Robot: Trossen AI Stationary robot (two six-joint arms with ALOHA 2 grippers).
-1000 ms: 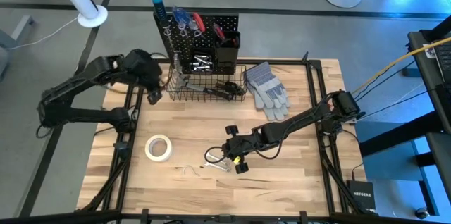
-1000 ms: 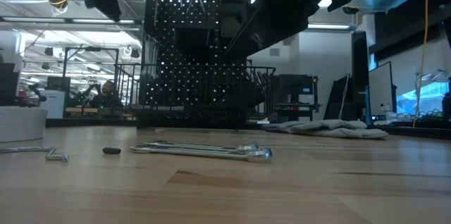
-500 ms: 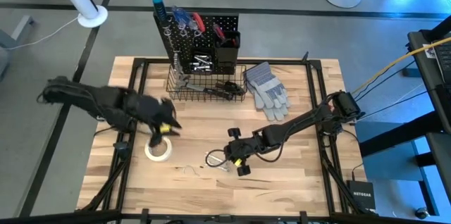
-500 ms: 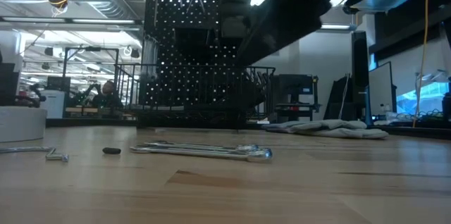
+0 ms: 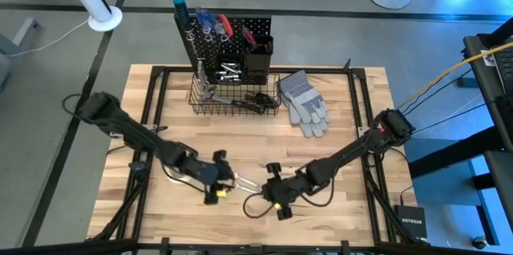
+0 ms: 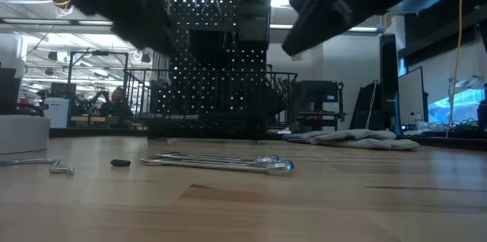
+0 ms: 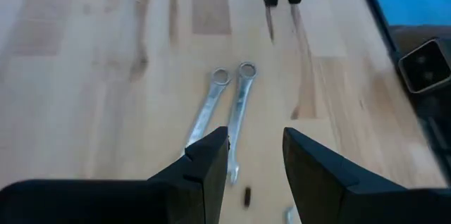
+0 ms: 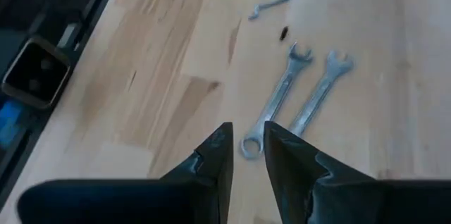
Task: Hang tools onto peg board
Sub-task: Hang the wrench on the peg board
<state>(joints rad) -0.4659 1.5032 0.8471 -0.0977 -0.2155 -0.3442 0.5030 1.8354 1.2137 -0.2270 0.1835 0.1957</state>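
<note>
Low in the frame's middle, the left gripper (image 5: 218, 188) with fingers spread and the right gripper (image 5: 275, 194) with fingers apart, both empty, flank two wrenches (image 7: 227, 106) on the table (image 5: 353, 207), likely to lift them toward the peg board (image 5: 240, 34) at upper centre.

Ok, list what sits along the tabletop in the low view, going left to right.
White tape roll → bent metal hook → small dark bit → pair of wrenches → grey work gloves.
</note>
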